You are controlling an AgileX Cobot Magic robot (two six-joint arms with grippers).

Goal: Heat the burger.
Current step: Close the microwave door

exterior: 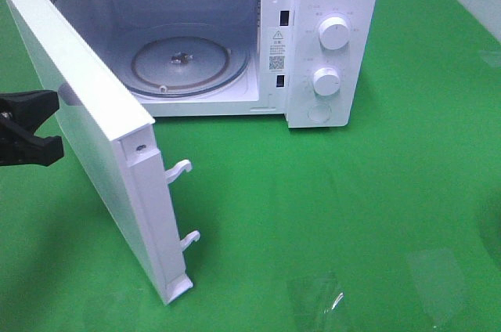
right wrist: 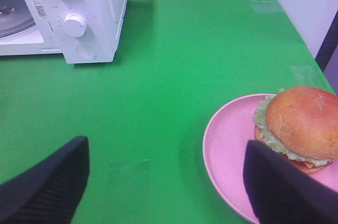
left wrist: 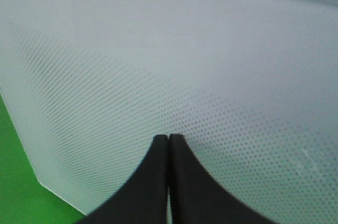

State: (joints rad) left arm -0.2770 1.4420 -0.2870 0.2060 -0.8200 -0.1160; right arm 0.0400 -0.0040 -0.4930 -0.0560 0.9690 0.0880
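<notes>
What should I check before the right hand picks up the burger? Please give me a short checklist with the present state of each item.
1. Microwave door swung open: ok.
2. Glass turntable inside bare, with room for food: ok.
3. Left hand shut, its tips close to the door's dotted face; whether they touch it: cannot tell.
4. Right hand open wide, nothing between its fingers: ok.
5. Burger sits on the pink plate, bun on top: ok.
6. Right hand centred on the burger: not ok; the burger lies off to one side, beside one finger.
</notes>
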